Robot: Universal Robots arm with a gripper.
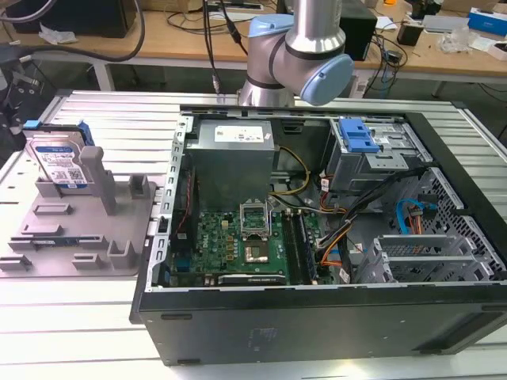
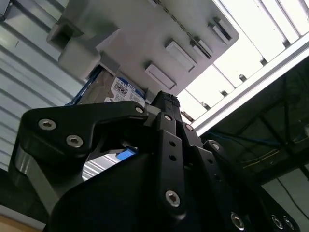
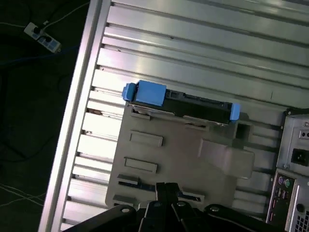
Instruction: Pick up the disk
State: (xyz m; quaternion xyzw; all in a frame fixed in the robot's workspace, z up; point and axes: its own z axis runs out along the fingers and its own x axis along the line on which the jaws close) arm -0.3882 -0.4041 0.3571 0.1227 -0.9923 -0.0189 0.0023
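We see the disk [image 1: 57, 162] upright in the grey holder [image 1: 119, 237], a post [image 1: 93, 170] against its face and the computer case [image 1: 317, 324] alongside. The gripper [image 3: 166, 187] seems closed, empty.

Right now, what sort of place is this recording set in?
Probably a robotics or computer-repair lab: an opened computer case lies on a slotted metal table, the disk stands in a grey holder beside it, and cluttered desks stand behind.

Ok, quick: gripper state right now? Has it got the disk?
Gripper: closed, holding nothing. The disk stands on edge in the grey holder, not in its grip.
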